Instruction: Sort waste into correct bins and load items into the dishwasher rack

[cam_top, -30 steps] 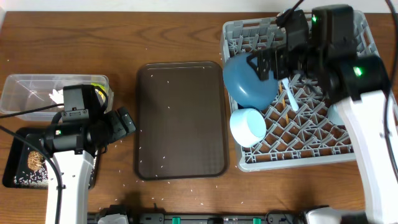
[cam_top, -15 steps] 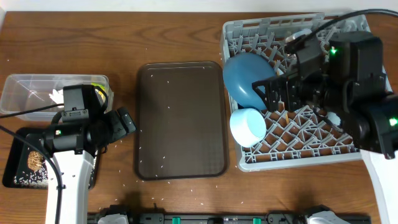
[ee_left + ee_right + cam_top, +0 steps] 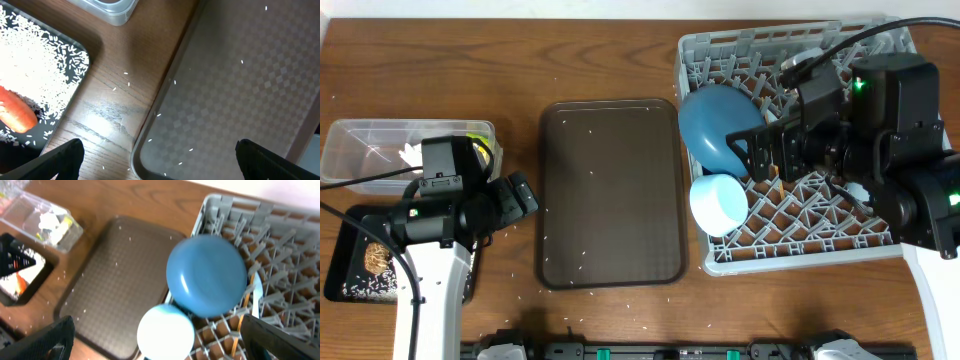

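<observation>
**Right arm: clearing the rack**

1. State: the right gripper (image 3: 748, 152) hangs over the dishwasher rack (image 3: 720, 262) with its jaws spread wide and nothing between them.
2. The large blue plate (image 3: 206, 275) stands directly ahead of the fingers. The pale blue bowl (image 3: 165, 332) sits closer in, between them, and the pale blue spoon (image 3: 256, 292) lies off to one side among the pegs.
3. The cups cannot be made out.
4. The step is judged to be withdrawal. Rise straight up before swinging sideways, so that neither finger clips the plate rim.

**Left arm**

The left gripper (image 3: 523, 197) is likewise wide open and empty. The black tray (image 3: 85, 85), holding the carrot (image 3: 17, 115), lies beside one finger. Loose rice grains (image 3: 241, 62) dot the brown serving tray (image 3: 240, 110) ahead.
</observation>
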{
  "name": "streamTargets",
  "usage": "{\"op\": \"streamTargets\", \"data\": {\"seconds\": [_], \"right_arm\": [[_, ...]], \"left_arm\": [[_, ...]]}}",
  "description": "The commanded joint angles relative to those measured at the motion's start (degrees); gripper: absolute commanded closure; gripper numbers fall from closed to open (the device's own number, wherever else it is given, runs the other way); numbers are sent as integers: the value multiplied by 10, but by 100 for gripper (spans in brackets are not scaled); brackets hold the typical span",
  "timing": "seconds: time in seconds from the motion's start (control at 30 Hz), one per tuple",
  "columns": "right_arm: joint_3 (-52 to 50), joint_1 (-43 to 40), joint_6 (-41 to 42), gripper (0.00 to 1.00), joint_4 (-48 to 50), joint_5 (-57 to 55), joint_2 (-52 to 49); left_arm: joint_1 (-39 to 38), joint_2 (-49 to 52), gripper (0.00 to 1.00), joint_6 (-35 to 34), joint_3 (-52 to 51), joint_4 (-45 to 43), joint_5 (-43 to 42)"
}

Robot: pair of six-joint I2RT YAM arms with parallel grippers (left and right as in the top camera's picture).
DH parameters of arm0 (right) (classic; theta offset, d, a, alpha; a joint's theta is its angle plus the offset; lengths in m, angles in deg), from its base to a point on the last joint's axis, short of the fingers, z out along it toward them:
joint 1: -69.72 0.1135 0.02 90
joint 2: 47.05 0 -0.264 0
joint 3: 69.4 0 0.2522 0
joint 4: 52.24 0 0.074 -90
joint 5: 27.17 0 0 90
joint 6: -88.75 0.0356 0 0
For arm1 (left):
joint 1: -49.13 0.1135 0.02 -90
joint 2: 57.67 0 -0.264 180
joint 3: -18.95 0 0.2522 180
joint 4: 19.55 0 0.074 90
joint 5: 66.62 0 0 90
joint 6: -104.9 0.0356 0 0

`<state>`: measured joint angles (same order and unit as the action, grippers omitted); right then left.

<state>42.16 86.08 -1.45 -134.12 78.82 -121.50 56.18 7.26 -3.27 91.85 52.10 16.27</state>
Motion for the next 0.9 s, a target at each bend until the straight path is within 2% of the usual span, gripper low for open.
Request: {"op": "streamTargets", "data": {"seconds": [0.0, 0.1, 0.23, 0.33, 0.43, 0.6, 0.87], "right_arm": [[3, -3, 17, 1, -29, -45, 7], [3, -27, 54, 1, -70, -97, 15], [2, -54, 54, 1, -93, -107, 51], [-5, -62, 17, 1, -70, -106, 82], [-40, -66, -13, 1, -1, -106, 119], [-202, -89, -26, 1, 148, -94, 227], [-529, -114, -26, 1, 306, -80, 431]], "left_arm": [[3, -2, 2, -3, 11, 2, 5], [3, -2, 2, -3, 11, 2, 5], [3, -2, 2, -3, 11, 2, 5], [3, -2, 2, -3, 11, 1, 5], [3, -2, 2, -3, 11, 2, 5], [3, -2, 2, -3, 11, 1, 5], [3, -2, 2, -3, 11, 2, 5]]}}
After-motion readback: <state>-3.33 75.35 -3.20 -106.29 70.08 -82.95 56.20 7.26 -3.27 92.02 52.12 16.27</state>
